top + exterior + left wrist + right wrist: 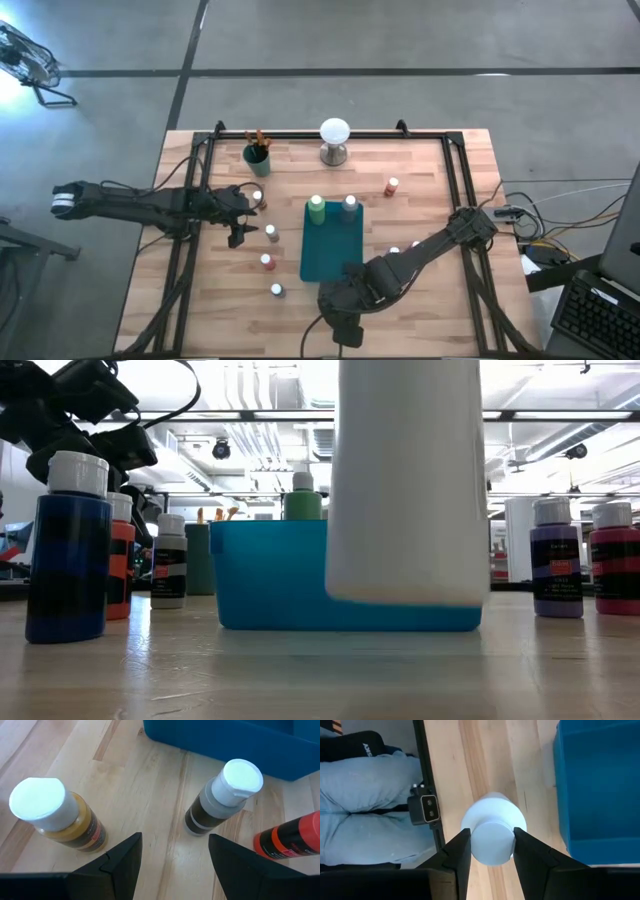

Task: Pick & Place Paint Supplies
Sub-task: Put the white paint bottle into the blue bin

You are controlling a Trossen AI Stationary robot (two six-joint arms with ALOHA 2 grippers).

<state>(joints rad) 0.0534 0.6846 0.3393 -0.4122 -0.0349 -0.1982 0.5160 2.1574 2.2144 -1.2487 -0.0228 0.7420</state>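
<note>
The right gripper (491, 851) clenches a white plastic paint bottle (492, 832) by its cap, just beside the teal rectangular tray (600, 790) (near the table's front edge). The left gripper (172, 857) stands released between an ochre-yellow bottle (65, 822) and a grey bottle (215, 805).

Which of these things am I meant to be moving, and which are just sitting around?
Job: white bottle in the right gripper; mustard bottle, grey bottle and red bottle by the open left gripper; green bottle and grey bottle at the teal tray edge; brushes in a cup.
Lying about: teal tray; white ball on metal base.
</note>
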